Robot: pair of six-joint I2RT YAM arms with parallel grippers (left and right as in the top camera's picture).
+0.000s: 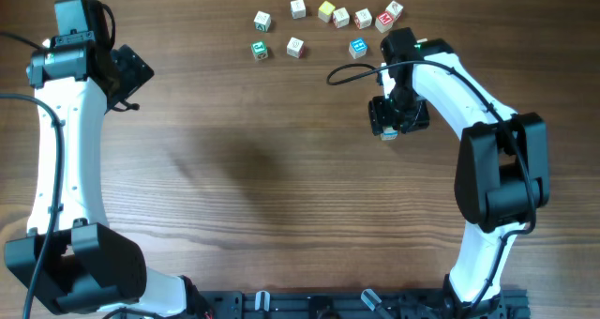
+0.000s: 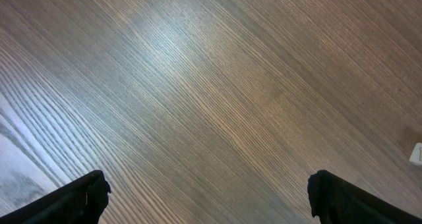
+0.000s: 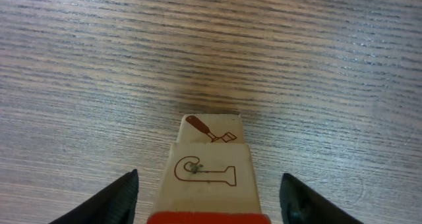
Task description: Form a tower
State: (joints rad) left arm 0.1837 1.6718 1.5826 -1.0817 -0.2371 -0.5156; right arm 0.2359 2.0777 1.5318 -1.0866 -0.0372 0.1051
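Observation:
In the right wrist view the tower (image 3: 210, 159) is three pale wooden cubes, one on the other, standing on the table. The top cube shows red and the middle cube (image 3: 206, 178) has a red outline drawing on its side. The bottom cube (image 3: 212, 128) shows a small red tool picture. My right gripper (image 3: 210, 184) is open around the top cube, with a gap of table on each side. From overhead, the right gripper (image 1: 389, 122) covers most of the tower (image 1: 388, 135). My left gripper (image 1: 131, 70) is open at the far left, with nothing between its fingers (image 2: 79, 201).
Several loose letter cubes lie along the far edge, from a white one (image 1: 262, 21) to a red-faced pair (image 1: 386, 19), with a green one (image 1: 260, 49) and a blue one (image 1: 357, 48) nearer. A black cable (image 1: 352, 70) loops beside the right arm.

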